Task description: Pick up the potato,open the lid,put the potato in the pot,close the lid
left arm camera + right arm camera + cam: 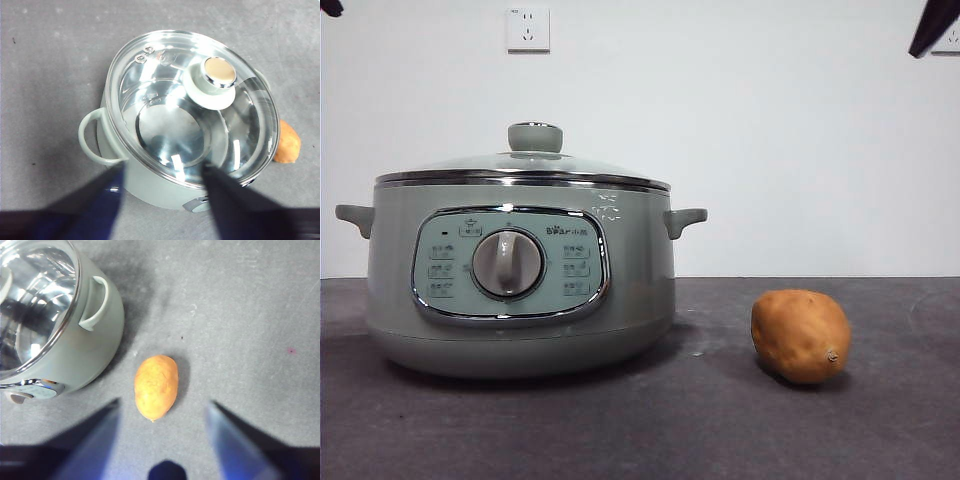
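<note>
Potato (800,336) first, closest to my low camera, lying on the dark grey table (720,430) over on the right side, well apart from the pot (520,290). From my right wrist camera I see it lengthwise between my spread jaws, and my right hand (162,412) hovers above it, about half open, gripping nothing. The potato (156,387) sits near the pot's side handle (96,302) but not touching it.

Further back, the pot stands upright, dial (507,263) and chrome-framed panel facing me. The lid (525,165) is seated on the rim, knob (535,136) on top.

My left hand (162,172) hangs over the pot, jaws apart, holding nothing; the lid (192,107) fills that view, and I can see the shiny bare bottom through the glass.

Behind it all, a white wall with a socket (528,29).
</note>
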Available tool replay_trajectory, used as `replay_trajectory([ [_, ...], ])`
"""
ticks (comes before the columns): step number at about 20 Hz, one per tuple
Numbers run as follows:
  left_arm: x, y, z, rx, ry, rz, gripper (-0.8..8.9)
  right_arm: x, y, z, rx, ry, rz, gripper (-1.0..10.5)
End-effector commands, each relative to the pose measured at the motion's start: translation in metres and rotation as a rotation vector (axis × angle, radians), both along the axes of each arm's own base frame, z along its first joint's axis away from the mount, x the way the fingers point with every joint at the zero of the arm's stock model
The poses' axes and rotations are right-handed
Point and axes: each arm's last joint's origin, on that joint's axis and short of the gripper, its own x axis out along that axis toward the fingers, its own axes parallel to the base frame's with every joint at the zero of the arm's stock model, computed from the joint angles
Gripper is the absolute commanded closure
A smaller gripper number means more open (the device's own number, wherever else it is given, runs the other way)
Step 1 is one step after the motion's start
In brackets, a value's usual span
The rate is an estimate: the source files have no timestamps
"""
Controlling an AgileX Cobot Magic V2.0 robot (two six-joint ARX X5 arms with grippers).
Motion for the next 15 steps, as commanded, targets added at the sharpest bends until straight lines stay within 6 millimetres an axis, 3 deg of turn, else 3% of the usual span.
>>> replay_trajectory([
  [1, 0.0, 0.0, 0.002, 0.007, -0.025, -0.012, 3.95, 0.001, 0.002, 0.001, 0.001, -0.011, 0.011, 3.2],
  [6, 0.003, 0.0, 0.005, -0.017, -0.054, 0.004, 3.96, 0.015, 0.032, -0.012, -0.032, 0.055, 0.054, 3.3],
  [11, 0.003, 0.0, 0.005, -0.016, -0.054, 0.005, 3.96, 0.036, 0.077, -0.047, -0.207, 0.157, 0.081, 3.3],
  [15, 0.003, 0.0, 0.005, -0.016, -0.054, 0.005, 3.97, 0.054, 0.104, -0.077, -0.248, 0.21, 0.105, 3.3],
])
